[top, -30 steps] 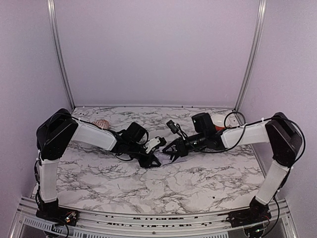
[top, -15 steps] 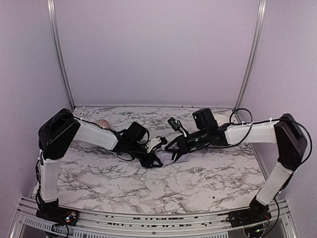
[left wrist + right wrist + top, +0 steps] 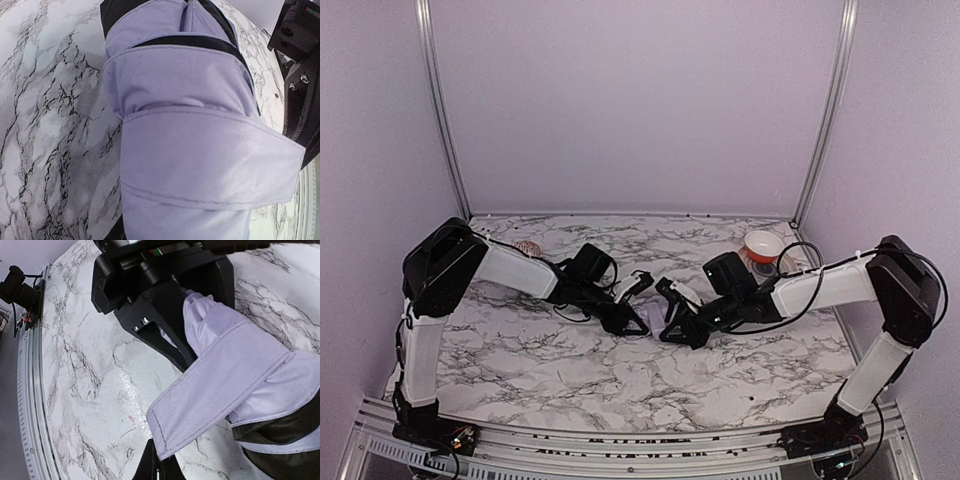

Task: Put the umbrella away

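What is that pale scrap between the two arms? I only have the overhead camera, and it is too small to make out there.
Observer: It is the umbrella, folded into a lavender bundle that fills the left wrist view.
Reviewer: Is it strapped shut?
Observer: It does not look fastened. In the right wrist view the strap wraps partway around, and its free end sticks out away from the bundle.
Reviewer: Who holds what?
Observer: The jaws of the left arm grip the bundle, and those of the right arm seem to pinch the strap's tip.
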`<state>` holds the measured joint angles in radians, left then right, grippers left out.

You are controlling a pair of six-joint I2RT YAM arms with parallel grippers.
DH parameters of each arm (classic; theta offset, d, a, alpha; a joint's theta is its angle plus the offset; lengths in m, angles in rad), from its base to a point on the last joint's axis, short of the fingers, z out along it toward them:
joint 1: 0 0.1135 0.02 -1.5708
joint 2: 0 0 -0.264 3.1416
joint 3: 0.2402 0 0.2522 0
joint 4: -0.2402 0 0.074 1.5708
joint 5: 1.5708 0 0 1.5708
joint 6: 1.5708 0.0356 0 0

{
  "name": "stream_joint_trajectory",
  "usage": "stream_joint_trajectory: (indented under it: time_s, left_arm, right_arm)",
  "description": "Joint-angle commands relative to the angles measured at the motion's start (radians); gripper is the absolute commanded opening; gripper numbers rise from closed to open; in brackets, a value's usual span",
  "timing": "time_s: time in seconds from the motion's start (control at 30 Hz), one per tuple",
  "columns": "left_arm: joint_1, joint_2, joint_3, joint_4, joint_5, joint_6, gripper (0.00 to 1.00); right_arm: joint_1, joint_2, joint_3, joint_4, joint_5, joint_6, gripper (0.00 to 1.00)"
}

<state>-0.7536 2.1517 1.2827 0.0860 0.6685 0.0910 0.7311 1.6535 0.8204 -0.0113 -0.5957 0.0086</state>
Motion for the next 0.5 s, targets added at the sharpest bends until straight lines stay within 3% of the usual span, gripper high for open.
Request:
stream_joint_trajectory:
  time_s: [0.0,0.2,0.47]
  left_arm:
    - [0.099,0.06,-0.038,-0.067,-0.098,-0.116,0.0]
    - [0.123,0.043,-0.08,0.069,-0.009,-0.222,0.0]
    - [0.128,0.054,-0.069,0.059,0.042,-0.225,0.0]
  right_arm:
    - [0.046,0.055,-0.017,-0.039,-0.012,-0.039,0.0]
    - [0.043,0.133,0.001,0.011,0.051,-0.058,0.0]
    - [0.031,0.236,0.043,0.037,0.103,-0.082,0.0]
